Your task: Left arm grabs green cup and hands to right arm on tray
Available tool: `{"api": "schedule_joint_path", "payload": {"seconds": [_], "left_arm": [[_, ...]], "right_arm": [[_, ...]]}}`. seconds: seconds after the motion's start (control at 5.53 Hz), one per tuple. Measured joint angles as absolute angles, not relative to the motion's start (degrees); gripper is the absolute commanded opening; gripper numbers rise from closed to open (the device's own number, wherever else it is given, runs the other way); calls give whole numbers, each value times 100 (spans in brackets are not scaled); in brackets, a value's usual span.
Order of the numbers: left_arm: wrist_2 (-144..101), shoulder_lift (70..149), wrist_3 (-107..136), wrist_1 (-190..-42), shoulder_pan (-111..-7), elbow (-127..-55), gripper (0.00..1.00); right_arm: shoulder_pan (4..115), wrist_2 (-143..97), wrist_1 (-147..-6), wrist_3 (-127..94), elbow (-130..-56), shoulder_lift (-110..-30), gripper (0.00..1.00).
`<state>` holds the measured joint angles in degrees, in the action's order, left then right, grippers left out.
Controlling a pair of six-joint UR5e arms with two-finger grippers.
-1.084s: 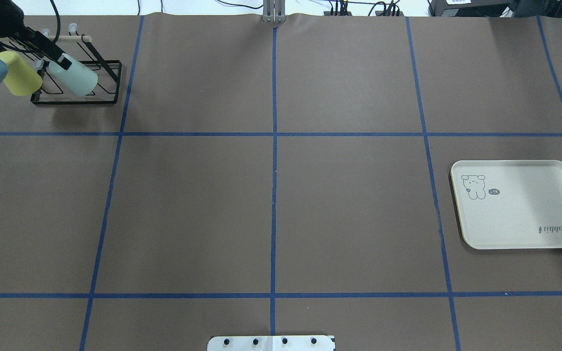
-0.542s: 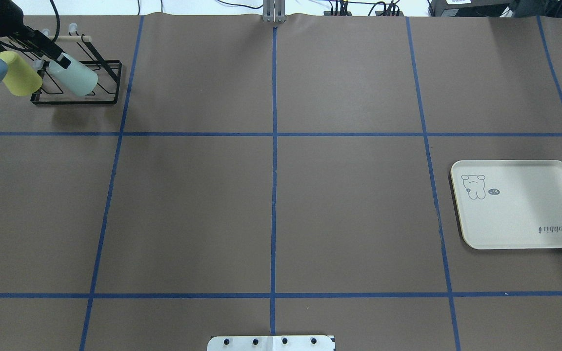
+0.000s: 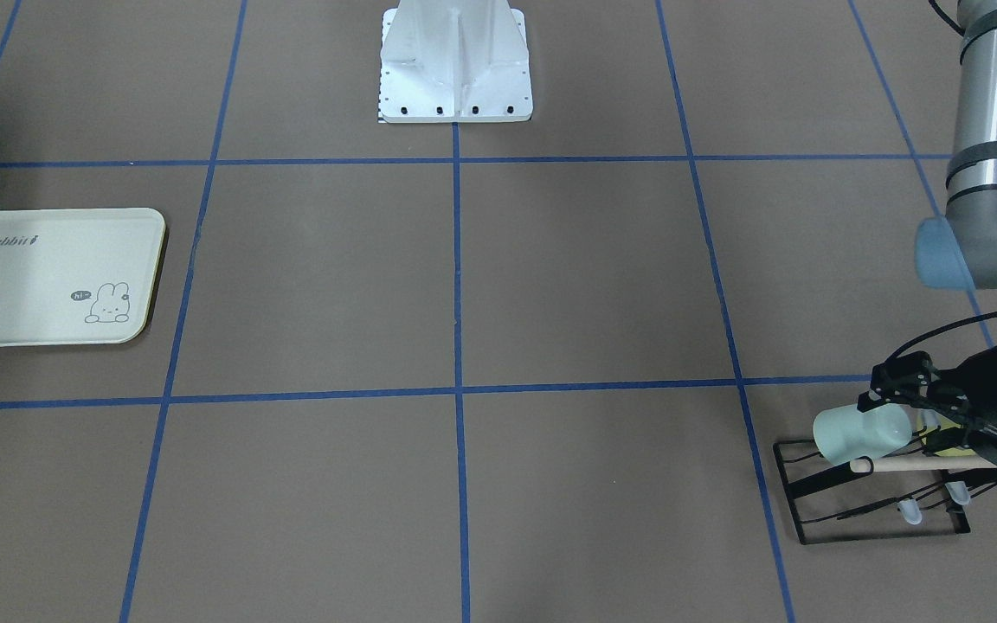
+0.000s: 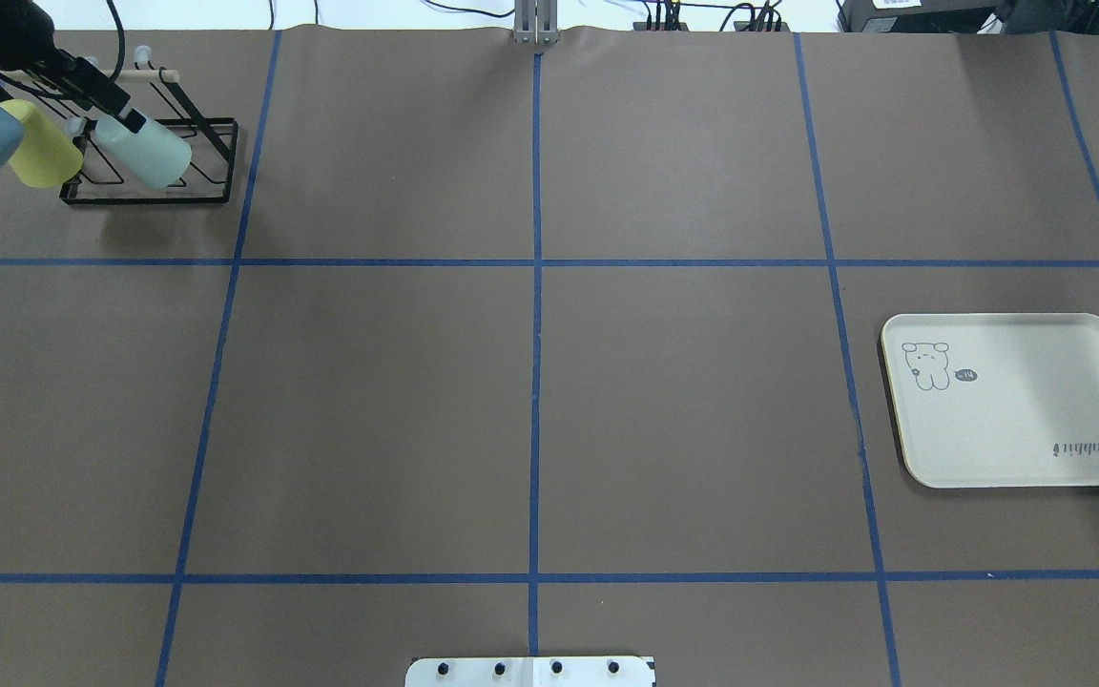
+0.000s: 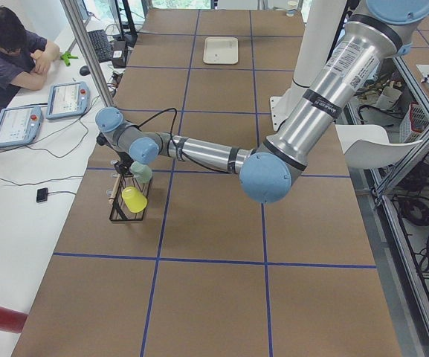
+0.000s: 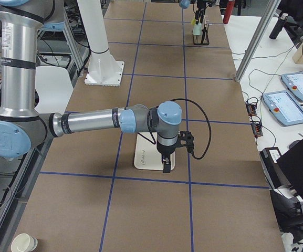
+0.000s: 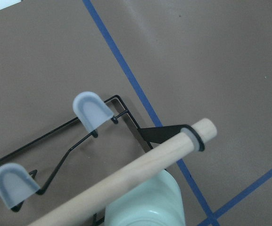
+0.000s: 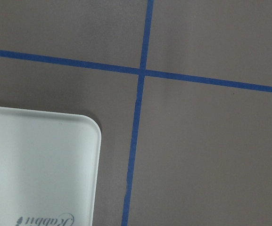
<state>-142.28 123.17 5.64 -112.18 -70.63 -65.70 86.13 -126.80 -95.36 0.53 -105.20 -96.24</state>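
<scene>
Brown paper covers the table (image 4: pixel 683 153), ruled into big squares by blue tape lines (image 4: pixel 536 382). At the far corner on my left stands a black wire cup rack (image 4: pixel 216 162) with a wooden dowel (image 7: pixel 126 174) across its top and pale caps on its prongs (image 7: pixel 92 109). The green cup (image 4: pixel 149 153) lies tilted on that rack. The yellow cup (image 4: pixel 39 157) sits just beside it, on the side nearer the table's edge.

My left arm (image 5: pixel 207 152) reaches out to the rack, and my left gripper (image 3: pixel 884 405) is right at the green cup. One black finger (image 4: pixel 130 119) is at the cup's upper end. The other finger is hidden, so I cannot tell whether I have the cup clamped or am only around it. From my left wrist camera I see the cup's pale round end just under the dowel, and none of my own fingers.

The tray (image 4: pixel 1017 410) lies flat on my right side of the table, well apart from the rack, with its bunny drawing and "Rabbit" script showing. My right arm (image 6: pixel 88 122) is stretched low over the table, and my right gripper (image 6: pixel 165 165) points down above the tray's edge. Whether its jaws are apart or together I cannot tell. A person (image 5: pixel 10 56) sits at the white desk beyond the rack.
</scene>
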Motion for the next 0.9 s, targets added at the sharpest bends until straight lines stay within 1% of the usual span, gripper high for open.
{"api": "schedule_joint_path", "payload": {"seconds": [0.36, 0.54, 0.9], "left_arm": [[-14221, 12322, 563, -11230, -7011, -6511, 100], [-14221, 12320, 562, -11232, -6991, -6507, 89], [-14214, 12311, 560, -11257, -6966, -6486, 87]], "right_arm": [[8613, -12677, -9536, 53, -10521, -9624, 100], [8613, -12681, -9536, 53, -10520, -9624, 100], [8613, -12682, -9536, 53, -10521, -9624, 100]]}}
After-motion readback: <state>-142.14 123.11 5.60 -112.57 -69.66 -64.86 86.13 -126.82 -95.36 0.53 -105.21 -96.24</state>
